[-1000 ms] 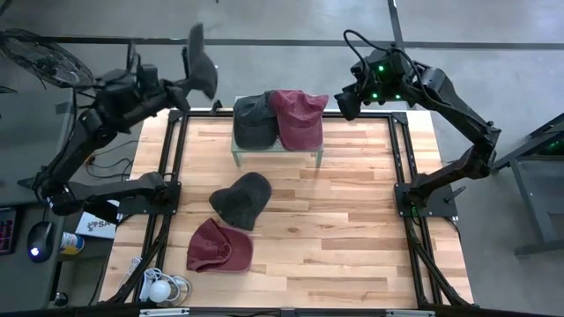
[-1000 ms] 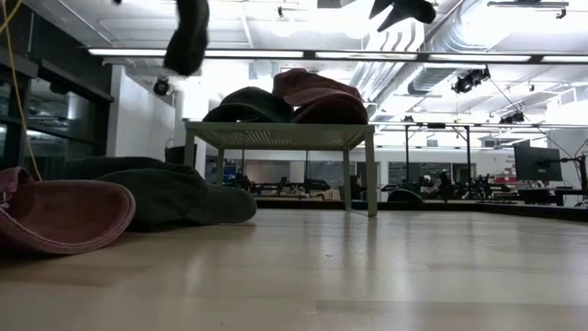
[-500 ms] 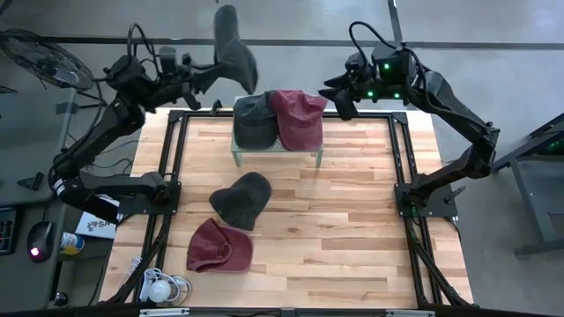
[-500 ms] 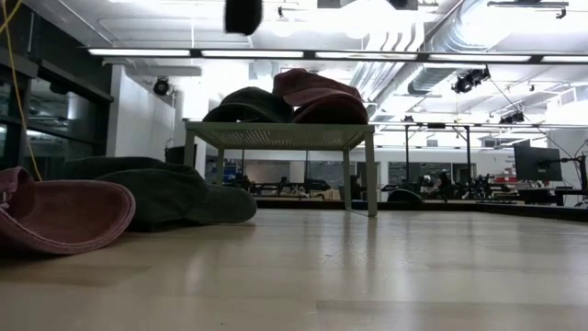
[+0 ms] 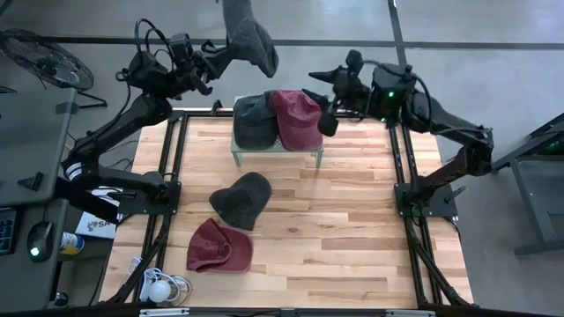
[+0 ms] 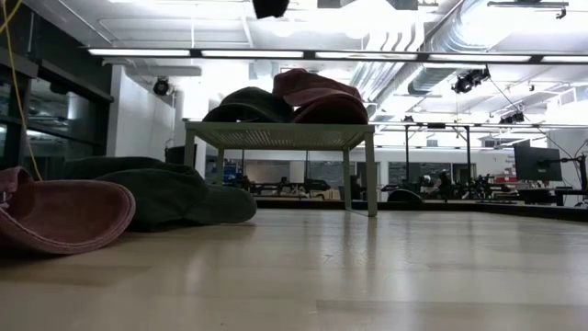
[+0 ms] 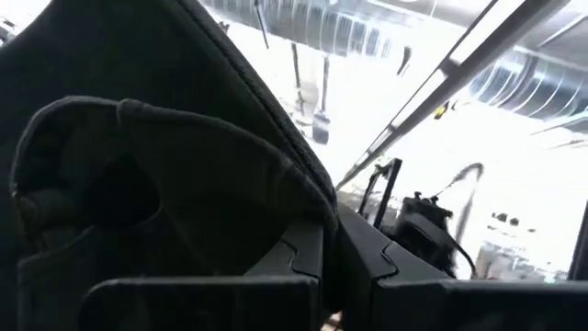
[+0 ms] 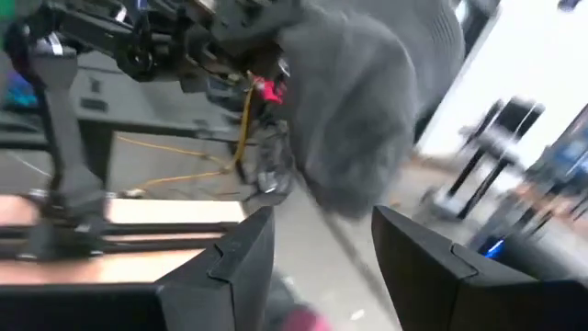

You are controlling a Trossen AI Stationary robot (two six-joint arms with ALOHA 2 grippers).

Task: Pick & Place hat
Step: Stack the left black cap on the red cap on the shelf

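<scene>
Nearest on the pale wooden surface (image 5: 352,229) lie a maroon cloth cap (image 5: 218,246) and a dark grey cap (image 5: 241,199). Beyond, a small raised stand (image 5: 277,150) carries two more. Farther still, the left gripper (image 5: 214,58) is clamped on a hanging dark grey cloth hat (image 5: 249,37), just behind the stand (long axis vertical). The right gripper (image 5: 324,99) stands part open, empty, facing it.

No text, label, brand, number or sign can be read in any of the views, except the letters "SA" on a box left of the table. The hats, the small stand, the wooden table and the room behind show no legible writing.
</scene>
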